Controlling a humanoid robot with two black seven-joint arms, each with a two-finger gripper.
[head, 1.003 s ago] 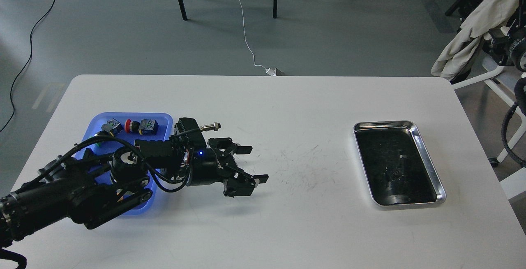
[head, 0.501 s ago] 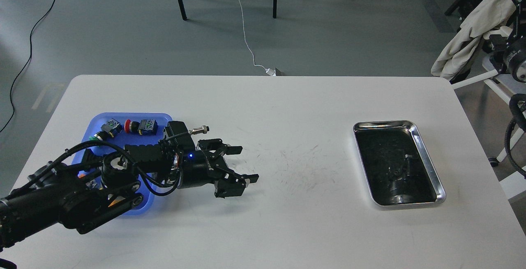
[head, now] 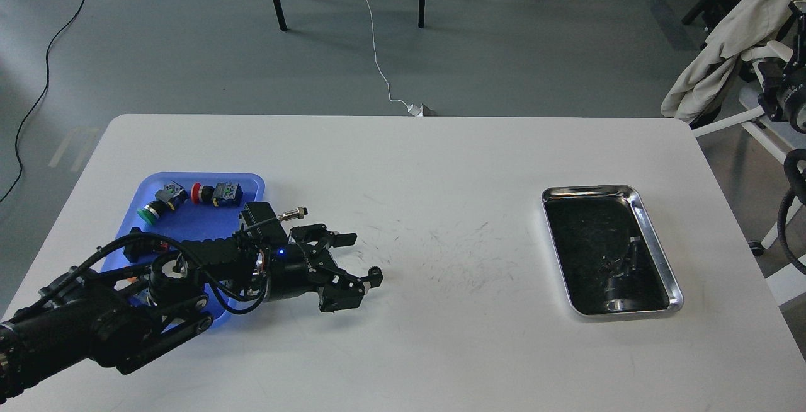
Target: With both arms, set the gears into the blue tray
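The blue tray (head: pixel 189 213) lies at the table's left, its near half covered by my left arm. My left gripper (head: pixel 362 257) hovers just right of the tray with its fingers spread open and nothing between them. A tiny dark toothed round thing, seemingly a gear (head: pixel 374 271), shows right at the tip of the nearer finger (head: pixel 352 283). Whether it touches the finger or rests on the table, I cannot tell. No other gear is visible. Of my right arm (head: pixel 790 94) only a part at the right edge shows, off the table, and its gripper is partly in view.
Inside the blue tray lie a green push-button (head: pixel 151 210), a red-headed switch (head: pixel 215 193) and a black switch (head: pixel 135 239). A shiny steel tray (head: pixel 655 235) with a dark inside sits at the right. Scuff marks cross the white table (head: pixel 441 160).
My left arm has drawn back to the left and slightly nearer, gripper still open. The small dark wheel now shows at the nearer fingertip. The right arm part shifted slightly.
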